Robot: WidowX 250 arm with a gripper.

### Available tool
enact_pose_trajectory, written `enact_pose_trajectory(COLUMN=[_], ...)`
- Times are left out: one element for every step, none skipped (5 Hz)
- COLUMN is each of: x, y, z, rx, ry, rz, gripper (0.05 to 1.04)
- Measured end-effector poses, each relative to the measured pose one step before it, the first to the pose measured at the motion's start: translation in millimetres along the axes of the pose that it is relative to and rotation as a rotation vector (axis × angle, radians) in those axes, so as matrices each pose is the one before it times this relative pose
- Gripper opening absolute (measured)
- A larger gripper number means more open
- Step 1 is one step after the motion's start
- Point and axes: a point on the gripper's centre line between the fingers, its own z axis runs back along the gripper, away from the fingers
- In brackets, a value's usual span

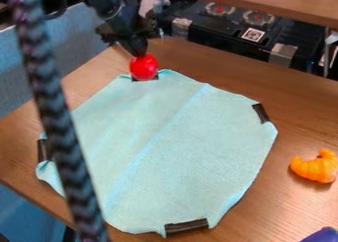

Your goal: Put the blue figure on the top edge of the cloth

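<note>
The black gripper (pixel 139 52) hangs down at the upper left, with its tip right at the top of a red ball (pixel 144 67). That ball is at the top edge of the light teal cloth (pixel 178 152), over a piece of black tape; whether the gripper holds it I cannot tell. Cut off by the bottom right corner is a blue-purple thing (pixel 321 235), well apart from both the cloth and the gripper; its full shape is hidden.
An orange, lumpy toy (pixel 316 167) lies on the wooden table (pixel 297 107) right of the cloth. Black tape pieces mark the cloth's edges. A dark patterned strand (pixel 56 122) crosses the left side in the foreground. Black equipment (pixel 231 31) stands behind the table.
</note>
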Motion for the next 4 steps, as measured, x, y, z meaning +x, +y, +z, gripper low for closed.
enact_pose_trajectory(x=[-5.38, -9.12, -4.02, 2.47], y=[3.72, 0.85, 1.11, 1.55], z=[-2.86, -3.66, -1.69, 0.03], rx=[0.0177, -0.0004, 0.0048, 0.0099], ry=[-0.0131, 0.0048, -0.0041, -0.0155], rz=[-0.0214, -0.0172, -0.0174, -0.0091], gripper=[0.049, 0.049, 0.049, 0.069])
